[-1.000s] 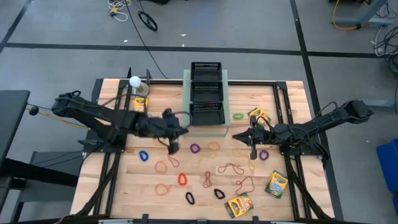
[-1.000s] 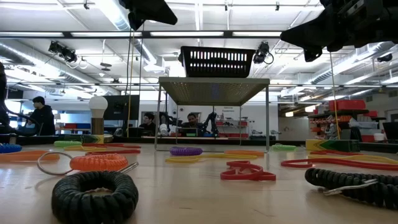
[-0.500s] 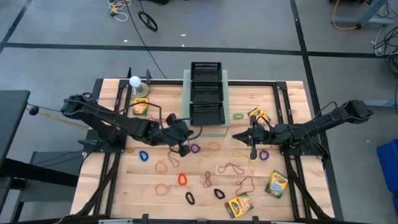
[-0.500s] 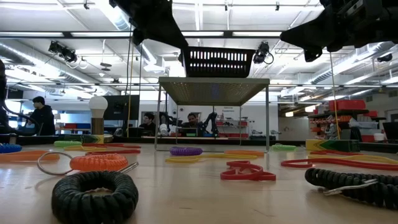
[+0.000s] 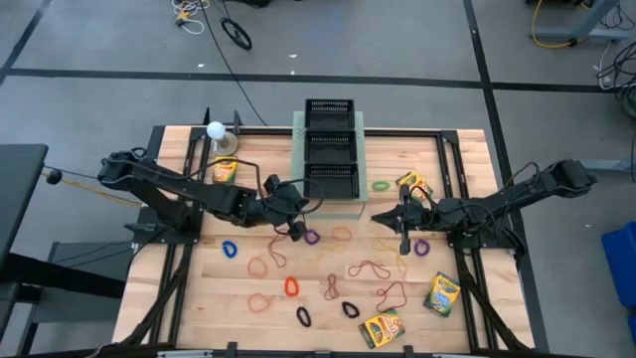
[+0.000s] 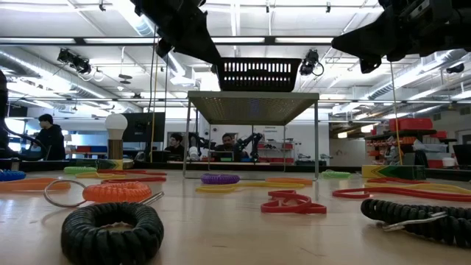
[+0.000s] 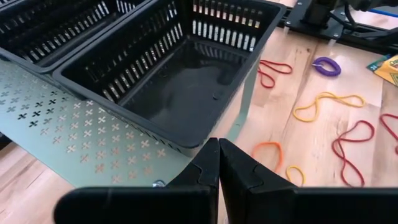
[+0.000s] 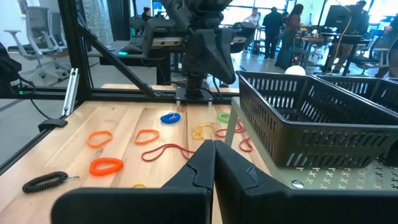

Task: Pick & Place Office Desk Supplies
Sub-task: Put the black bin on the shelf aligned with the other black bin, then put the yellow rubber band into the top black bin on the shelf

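Left gripper (image 5: 294, 228), fingers together and empty, frame center; purple band (image 5: 311, 237) lies just lower right, nearer than the shut right gripper (image 5: 403, 247).

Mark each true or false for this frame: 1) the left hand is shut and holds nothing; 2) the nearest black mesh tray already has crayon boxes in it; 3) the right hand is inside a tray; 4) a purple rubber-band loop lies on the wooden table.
1) True: the left hand is shut and empty, beside the nearest black mesh tray.
2) False: that tray is empty.
3) False: the right hand is shut over the wooden table.
4) True: a purple rubber-band loop lies there.
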### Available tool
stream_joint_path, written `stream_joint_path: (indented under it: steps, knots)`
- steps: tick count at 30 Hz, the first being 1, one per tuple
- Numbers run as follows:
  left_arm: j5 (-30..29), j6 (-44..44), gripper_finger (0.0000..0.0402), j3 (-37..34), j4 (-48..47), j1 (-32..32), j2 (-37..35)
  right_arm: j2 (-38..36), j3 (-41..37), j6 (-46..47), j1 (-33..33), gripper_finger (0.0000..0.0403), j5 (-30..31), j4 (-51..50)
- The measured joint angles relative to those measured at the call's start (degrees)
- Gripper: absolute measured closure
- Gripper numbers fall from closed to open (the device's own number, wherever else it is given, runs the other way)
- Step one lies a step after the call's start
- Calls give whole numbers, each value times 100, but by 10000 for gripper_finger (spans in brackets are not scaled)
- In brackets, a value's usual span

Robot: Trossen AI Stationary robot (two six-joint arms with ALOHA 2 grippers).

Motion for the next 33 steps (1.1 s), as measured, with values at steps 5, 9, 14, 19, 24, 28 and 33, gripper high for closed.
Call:
stream_joint_path:
  steps: [5,9,14,19,24,28,33]
  knots:
    - [8,-21,394,0,0,-22,0,0,0,0,0,394,0,-1]
    - [73,174,394,-1,-34,-105,-35,0,0,50,0,394,0,-2]
    - [69,210,394,-2,-361,-298,-348,0,0,89,0,394,0,-6]
    - [-35,212,396,-304,-640,-727,-798,0,0,109,0,394,0,-52]
    - [-107,334,396,-1322,432,-923,-1371,0,0,242,0,394,-2,-132]
    - [-83,756,396,-2428,2048,-878,-1774,0,0,314,2,394,-2,-131]
    - [-76,1267,396,-3858,4336,-777,-2039,2,0,599,0,394,0,-268]
